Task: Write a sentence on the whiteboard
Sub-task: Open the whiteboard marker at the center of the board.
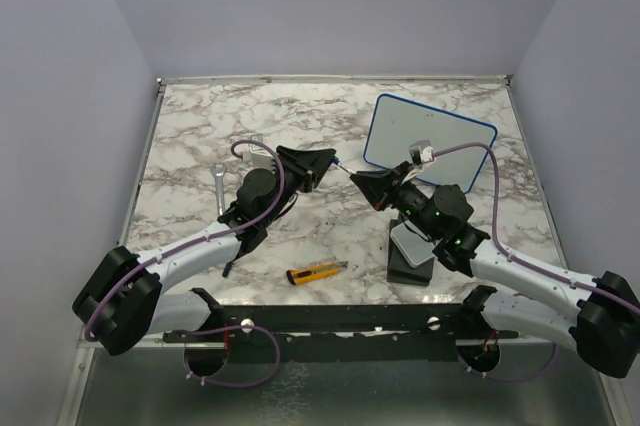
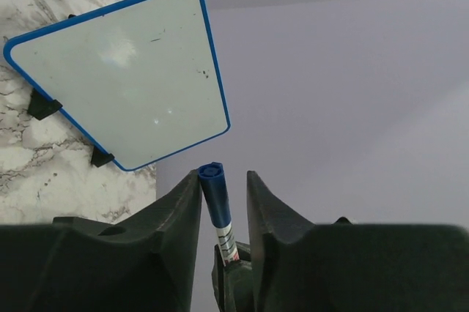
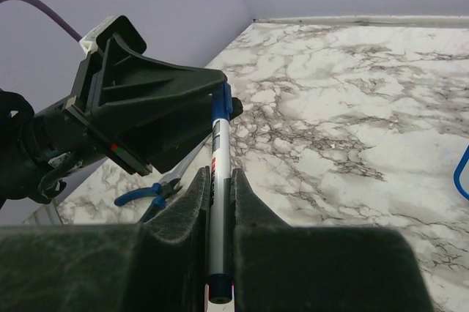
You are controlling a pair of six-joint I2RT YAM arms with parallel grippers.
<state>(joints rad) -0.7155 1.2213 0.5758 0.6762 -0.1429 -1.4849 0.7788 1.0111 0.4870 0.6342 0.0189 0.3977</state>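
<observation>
The whiteboard (image 1: 430, 141) stands at the back right, blue-framed on small black feet. It also shows in the left wrist view (image 2: 124, 70). Its face is blank apart from faint specks; no sentence shows. My right gripper (image 1: 358, 178) is shut on a silver marker (image 3: 220, 143), pointing it left above the table's middle; in its own view the gripper (image 3: 218, 174) clamps the barrel. My left gripper (image 1: 335, 161) meets it head-on. In the left wrist view its jaws (image 2: 223, 180) stand open around the marker's blue cap (image 2: 214, 195), which rests against the left finger with a gap on the right.
A yellow utility knife (image 1: 318, 272) lies near the front edge. A wrench (image 1: 220, 189) lies at the left beside the left arm. A pale grey box (image 1: 412, 246) sits on a black block under the right arm. Blue-handled pliers (image 3: 143, 196) lie below the left gripper.
</observation>
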